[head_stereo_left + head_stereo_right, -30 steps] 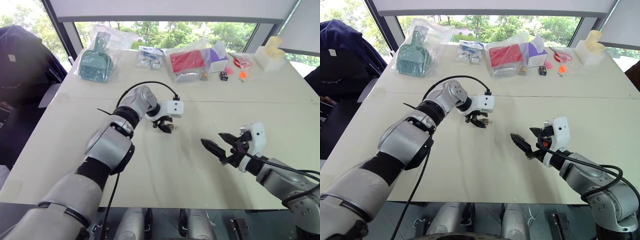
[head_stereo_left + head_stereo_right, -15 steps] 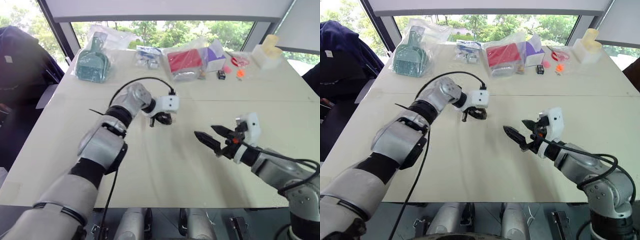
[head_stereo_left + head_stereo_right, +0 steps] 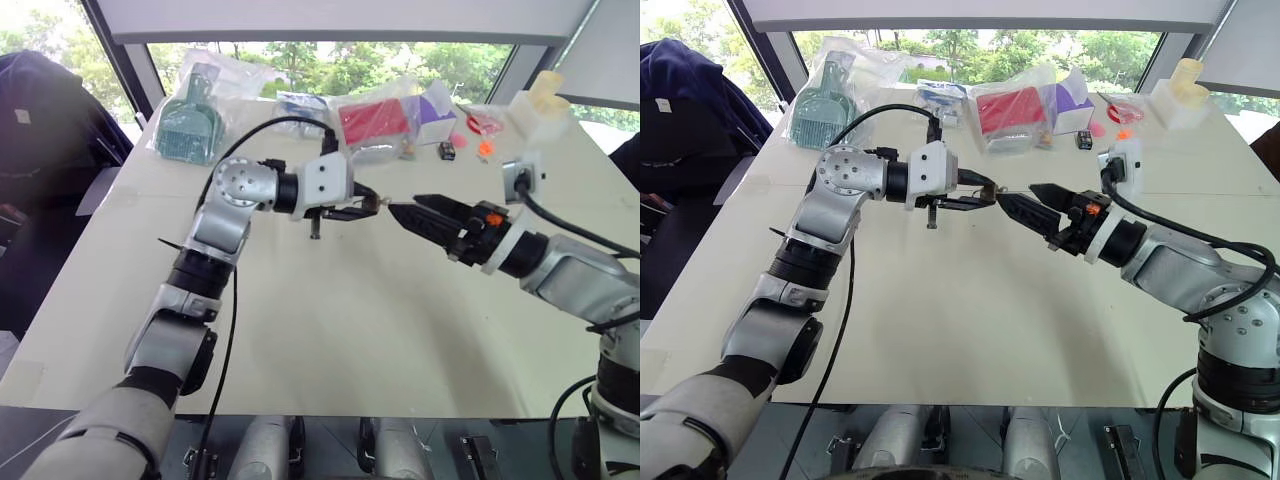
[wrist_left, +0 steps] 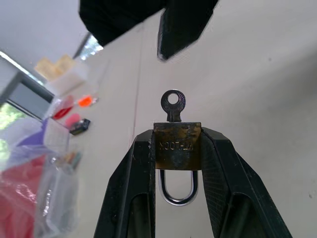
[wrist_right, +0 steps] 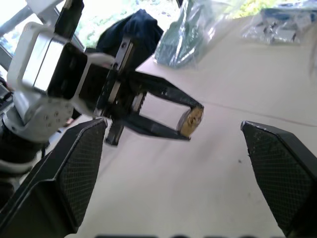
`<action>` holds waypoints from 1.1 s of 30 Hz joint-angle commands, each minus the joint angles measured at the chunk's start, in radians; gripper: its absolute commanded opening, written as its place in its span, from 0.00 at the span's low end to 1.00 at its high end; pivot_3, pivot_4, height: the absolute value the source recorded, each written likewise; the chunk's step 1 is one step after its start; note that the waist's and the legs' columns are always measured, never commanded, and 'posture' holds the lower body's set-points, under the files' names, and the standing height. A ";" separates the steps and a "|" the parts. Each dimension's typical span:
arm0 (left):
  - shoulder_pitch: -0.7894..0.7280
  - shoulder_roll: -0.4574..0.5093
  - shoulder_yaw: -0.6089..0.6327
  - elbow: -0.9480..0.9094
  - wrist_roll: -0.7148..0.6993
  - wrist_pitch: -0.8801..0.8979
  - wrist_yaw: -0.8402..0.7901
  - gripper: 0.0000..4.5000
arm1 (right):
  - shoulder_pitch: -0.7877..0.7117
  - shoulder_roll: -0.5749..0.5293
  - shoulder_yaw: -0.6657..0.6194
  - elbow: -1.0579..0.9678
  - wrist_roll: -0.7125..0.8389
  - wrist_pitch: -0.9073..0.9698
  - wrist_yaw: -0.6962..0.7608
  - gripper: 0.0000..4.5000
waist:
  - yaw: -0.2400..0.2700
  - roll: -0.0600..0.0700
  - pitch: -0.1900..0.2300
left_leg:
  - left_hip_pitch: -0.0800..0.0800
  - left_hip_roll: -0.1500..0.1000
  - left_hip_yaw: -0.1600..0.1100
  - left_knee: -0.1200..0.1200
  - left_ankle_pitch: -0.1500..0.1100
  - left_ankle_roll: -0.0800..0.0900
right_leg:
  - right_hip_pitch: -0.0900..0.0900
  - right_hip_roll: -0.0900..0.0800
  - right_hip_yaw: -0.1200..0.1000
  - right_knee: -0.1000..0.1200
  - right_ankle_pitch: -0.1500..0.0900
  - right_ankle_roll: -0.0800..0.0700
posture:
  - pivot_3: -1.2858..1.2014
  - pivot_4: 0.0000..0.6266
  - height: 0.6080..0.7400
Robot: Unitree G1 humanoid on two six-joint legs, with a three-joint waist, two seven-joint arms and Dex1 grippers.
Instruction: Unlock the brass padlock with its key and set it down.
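Brass padlock clamped in left gripper, key seated; right gripper agape just beside key. Turning, setting down remain.

Clearance: open mid-table, clutter at far edge

Table bare beneath both raised arms; bagged goods line the far edge; left gripper and right gripper near tip-to-tip.

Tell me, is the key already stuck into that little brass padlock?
Yes: the key stands out of the brass padlock, clamped in the left gripper.
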 commanded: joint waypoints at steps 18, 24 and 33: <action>0.016 0.042 -0.036 -0.160 -0.042 -0.001 0.100 0.15 | -0.044 0.088 0.048 0.050 0.111 -0.098 -0.148 0.01 | -0.001 0.000 0.000 | 0.000 0.000 0.001 0.000 0.000 0.000 | 0.001 0.001 0.000 0.000 0.000 0.001 | 0.52 0.24 0.96; 0.021 0.046 -0.045 -0.166 -0.010 -0.072 0.150 0.15 | -0.044 0.101 0.067 0.067 0.112 -0.106 -0.170 0.01 | -0.002 0.000 0.000 | 0.001 0.000 0.001 0.000 0.001 -0.001 | 0.001 0.001 0.000 0.000 0.000 0.001 | 0.52 0.24 0.96; 0.038 0.072 -0.073 -0.172 0.039 -0.168 0.212 0.15 | -0.053 0.158 0.074 0.103 0.149 -0.149 -0.269 0.01 | -0.002 0.000 0.000 | 0.001 0.000 0.001 0.000 0.002 -0.004 | 0.001 0.001 0.000 0.000 0.000 0.001 | 0.52 0.24 0.96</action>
